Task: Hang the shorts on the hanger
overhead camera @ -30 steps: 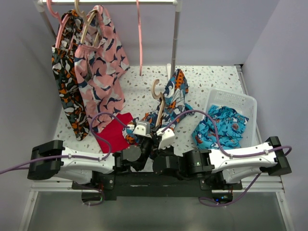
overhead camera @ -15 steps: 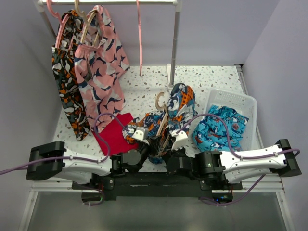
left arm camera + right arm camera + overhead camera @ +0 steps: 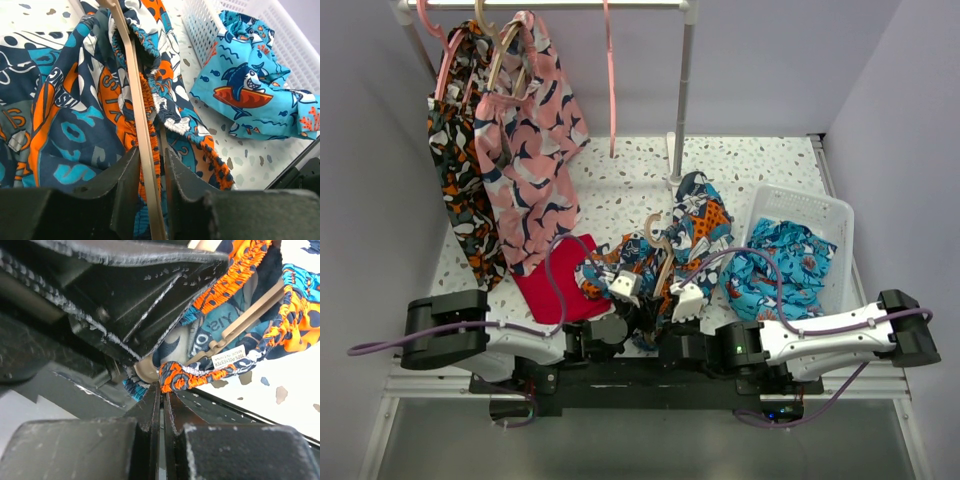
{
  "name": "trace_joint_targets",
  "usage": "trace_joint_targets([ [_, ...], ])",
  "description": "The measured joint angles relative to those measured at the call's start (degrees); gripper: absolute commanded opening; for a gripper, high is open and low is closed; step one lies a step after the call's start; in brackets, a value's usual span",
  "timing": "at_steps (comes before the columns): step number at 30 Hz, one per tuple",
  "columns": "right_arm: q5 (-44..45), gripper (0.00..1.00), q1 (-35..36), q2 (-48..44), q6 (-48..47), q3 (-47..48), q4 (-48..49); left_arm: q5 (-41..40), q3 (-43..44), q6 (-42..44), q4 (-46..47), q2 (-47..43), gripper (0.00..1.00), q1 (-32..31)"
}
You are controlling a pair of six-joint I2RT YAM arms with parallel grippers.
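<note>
Left pincer (image 3: 150,161) sits at bottom of frame, dark fingers (image 3: 127,175) slightly apart. Tan hanger (image 3: 134,85) bar runs up from the gap between the jaws, tilting left toward the top. Orange elastic waistband of the shorts (image 3: 75,115) is bunched in the same gap, right beside the bar; can't tell if it's a firm pinch. The shorts spread left and behind the bar, a teal, orange, navy and white print. White basket (image 3: 292,42) sits upper right. Turquoise shark-print shorts (image 3: 245,85) spill over its edge onto the speckled tabletop (image 3: 250,160).
</note>
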Motion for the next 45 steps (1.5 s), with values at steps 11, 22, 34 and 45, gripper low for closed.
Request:
trace_joint_targets([
  [11, -0.81, 0.0, 0.0, -5.27, 2.19, -3.85, 0.07, 9.53, 3.21, -0.72, -0.07, 2.71, 0.39, 6.43],
  [22, -0.81, 0.0, 0.0, -7.21, 3.04, -5.05, -0.13, 18.95, 15.91, -0.35, -8.13, 9.44, 0.31, 12.13],
  [34, 0.28, 0.0, 0.0, -11.19, 3.54, -4.83, -3.54, 22.67, 20.37, -0.61, -14.62, 13.49, 0.0, 13.05],
  [45, 7.52, 0.0, -0.39, -9.33, 0.11, 10.71, -13.0, 18.84, 19.52, -1.07, -15.26, 3.08, 0.0, 13.09],
])
